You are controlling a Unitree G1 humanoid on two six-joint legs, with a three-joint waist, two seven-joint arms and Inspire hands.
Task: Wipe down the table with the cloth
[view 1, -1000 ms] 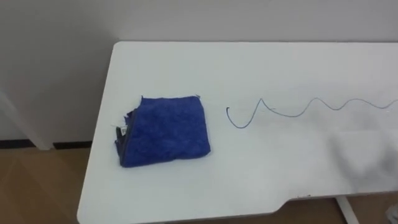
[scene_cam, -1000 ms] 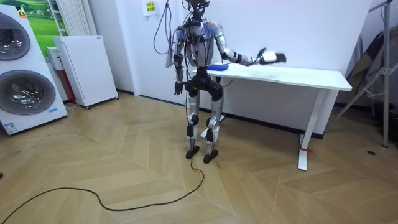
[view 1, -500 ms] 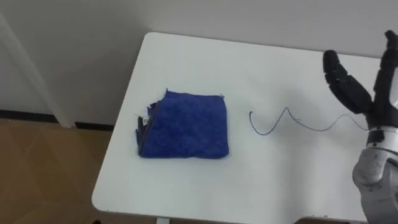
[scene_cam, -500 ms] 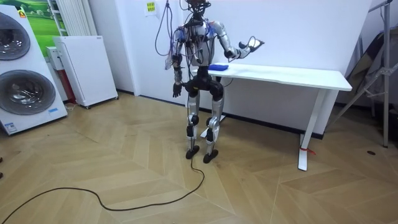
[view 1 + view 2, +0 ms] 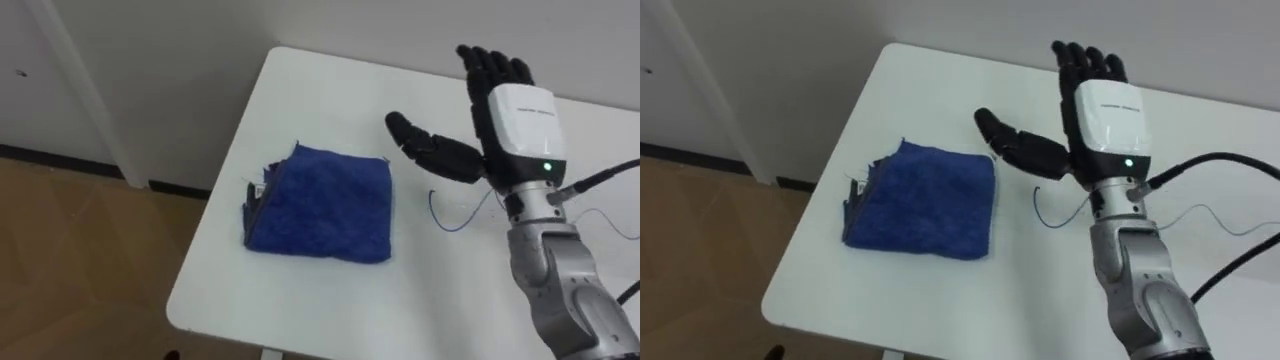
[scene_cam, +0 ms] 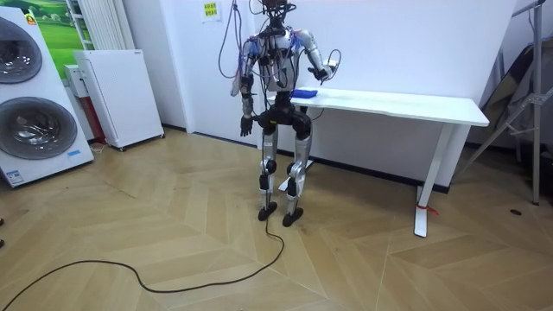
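Toward the near left corner of the white table (image 5: 290, 300) lies the folded blue cloth (image 5: 320, 205). It looks soft and light, apt to bunch, so I'd press flat through its middle. At its 3 o'clock the right hand (image 5: 515, 120) hovers, fingers straight and spread, empty, near a blue pen squiggle (image 5: 447, 222). The left hand (image 6: 245, 127) hangs by the hip, its state too small to tell.

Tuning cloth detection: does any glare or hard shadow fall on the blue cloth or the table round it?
Left eye view: the blue cloth is evenly lit, with no glare on the white table; the open right hand held up beside it casts no hard shadow on the cloth. Room view: the same even light lies on the table.
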